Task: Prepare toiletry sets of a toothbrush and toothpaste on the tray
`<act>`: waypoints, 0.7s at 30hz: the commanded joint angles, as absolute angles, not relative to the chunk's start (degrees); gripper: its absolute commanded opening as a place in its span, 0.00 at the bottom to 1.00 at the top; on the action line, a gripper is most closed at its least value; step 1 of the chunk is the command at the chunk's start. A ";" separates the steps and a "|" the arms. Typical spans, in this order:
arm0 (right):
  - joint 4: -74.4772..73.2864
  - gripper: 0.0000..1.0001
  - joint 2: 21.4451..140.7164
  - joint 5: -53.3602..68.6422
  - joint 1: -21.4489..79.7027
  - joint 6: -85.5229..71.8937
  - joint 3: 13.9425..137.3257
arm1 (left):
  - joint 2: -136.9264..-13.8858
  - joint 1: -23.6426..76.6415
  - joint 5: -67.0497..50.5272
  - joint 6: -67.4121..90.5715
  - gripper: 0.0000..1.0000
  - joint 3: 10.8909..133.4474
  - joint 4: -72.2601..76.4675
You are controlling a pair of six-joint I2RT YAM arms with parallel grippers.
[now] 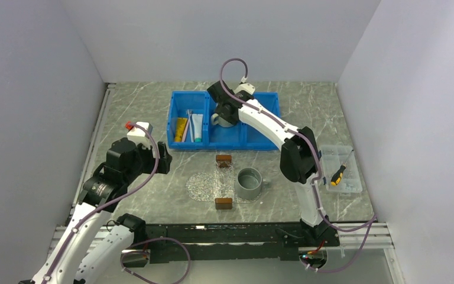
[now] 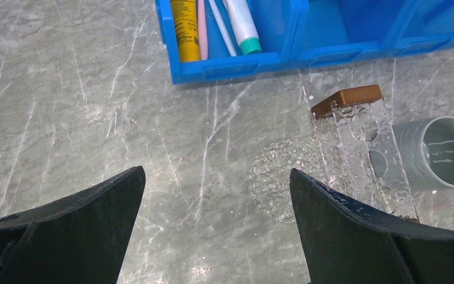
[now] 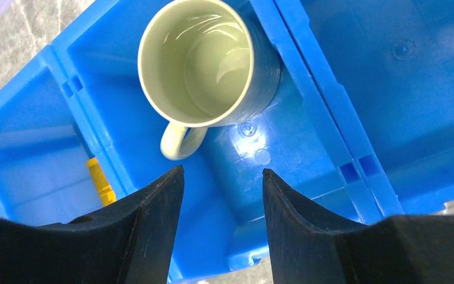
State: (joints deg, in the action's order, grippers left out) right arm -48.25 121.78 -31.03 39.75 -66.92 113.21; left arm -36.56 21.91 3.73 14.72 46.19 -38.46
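The toothbrushes, one pinkish [image 2: 202, 29] and one pale [image 2: 221, 29], lie in the left compartment of the blue bin [image 1: 270, 141]. Beside them lie the toothpaste tubes, a yellow one [image 2: 184, 29] and a white one with a teal cap [image 2: 242, 26]. The clear glittery tray [image 1: 201, 186] sits on the table in front of the bin with nothing from the sets on it. My left gripper [image 2: 216, 171] hovers open over bare table left of the tray [image 2: 278, 177]. My right gripper [image 3: 223, 170] is open over the bin's middle compartment, just short of a pale mug [image 3: 204, 59].
A grey cup [image 1: 249, 183] stands at the tray's right end. Two brown blocks [image 1: 223, 158] [image 1: 223, 203] hold a clear perforated strip [image 2: 360, 154] between them. A clear box [image 1: 349, 183] with a screwdriver [image 1: 337, 175] sits far right. Walls enclose the table.
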 commanded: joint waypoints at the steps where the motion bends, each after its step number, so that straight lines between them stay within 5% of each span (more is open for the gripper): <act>1: -48.93 0.52 123.30 -32.24 38.56 -72.09 115.53 | -35.91 21.71 3.08 14.59 0.99 46.58 -37.53; 21: -43.46 0.48 126.17 -30.48 35.12 -74.13 114.90 | -35.92 21.71 3.08 14.51 0.99 46.66 -37.49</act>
